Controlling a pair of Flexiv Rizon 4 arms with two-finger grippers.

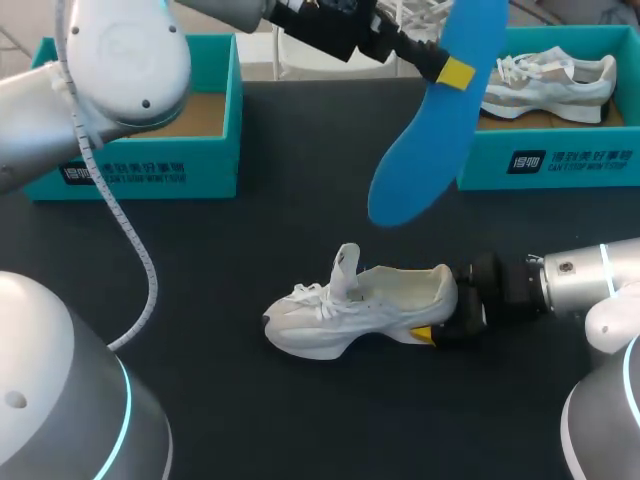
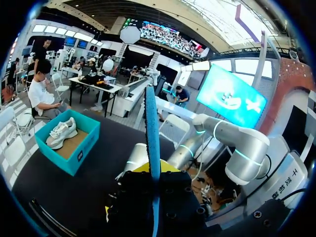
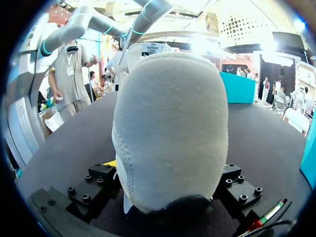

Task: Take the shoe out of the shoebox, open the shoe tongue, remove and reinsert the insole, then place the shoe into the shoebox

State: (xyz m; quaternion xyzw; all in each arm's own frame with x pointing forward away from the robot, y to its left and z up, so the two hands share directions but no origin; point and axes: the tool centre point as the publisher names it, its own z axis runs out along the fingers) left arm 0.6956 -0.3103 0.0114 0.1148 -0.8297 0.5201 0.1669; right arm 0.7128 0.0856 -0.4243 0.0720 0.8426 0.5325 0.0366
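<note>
A white shoe (image 1: pixel 350 310) stands on its sole on the black table (image 1: pixel 250 260), its tongue (image 1: pixel 346 265) pulled up. My right gripper (image 1: pixel 436 314) comes in from the right and is shut on the shoe's heel (image 3: pixel 168 128), which fills the space between its fingers in the right wrist view. High above the table, my left gripper (image 1: pixel 452 70) is shut on a blue insole (image 1: pixel 430 130) that hangs down and to the left of it. In the left wrist view the insole (image 2: pixel 152 133) stands edge-on, clamped in the gripper (image 2: pixel 153 173).
A teal shoebox (image 1: pixel 150 160) with a bare brown floor stands at the back left. Another teal shoebox (image 1: pixel 560 160) at the back right holds a second white shoe (image 1: pixel 550 85); that box (image 2: pixel 69 148) also shows in the left wrist view.
</note>
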